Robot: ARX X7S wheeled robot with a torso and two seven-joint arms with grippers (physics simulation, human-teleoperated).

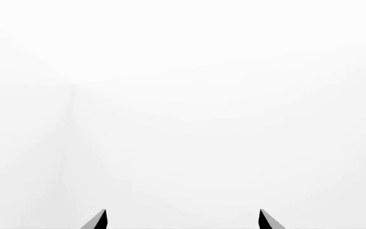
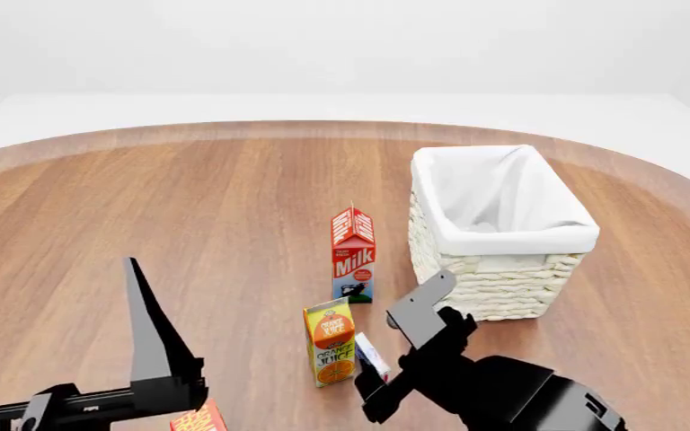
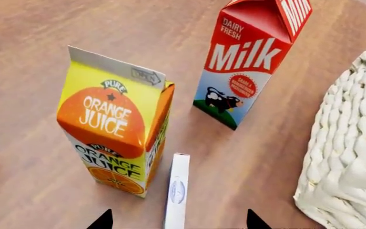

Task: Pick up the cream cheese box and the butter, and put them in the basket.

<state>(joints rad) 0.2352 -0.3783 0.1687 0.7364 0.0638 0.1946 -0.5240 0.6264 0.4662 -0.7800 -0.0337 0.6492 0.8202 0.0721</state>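
While the cream cheese box (image 3: 177, 193) stands on a thin edge beside the orange juice carton (image 3: 116, 131), its long axis is pointed between the spread fingertips of the right end effector (image 3: 177, 220); bare surface (image 2: 201, 206) is seen rightward, and the left end effector (image 1: 183, 219) is released

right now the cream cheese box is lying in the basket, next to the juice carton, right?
No. The cream cheese box is on the table, not in the basket; it is beside the juice carton. The right wrist view shows it.
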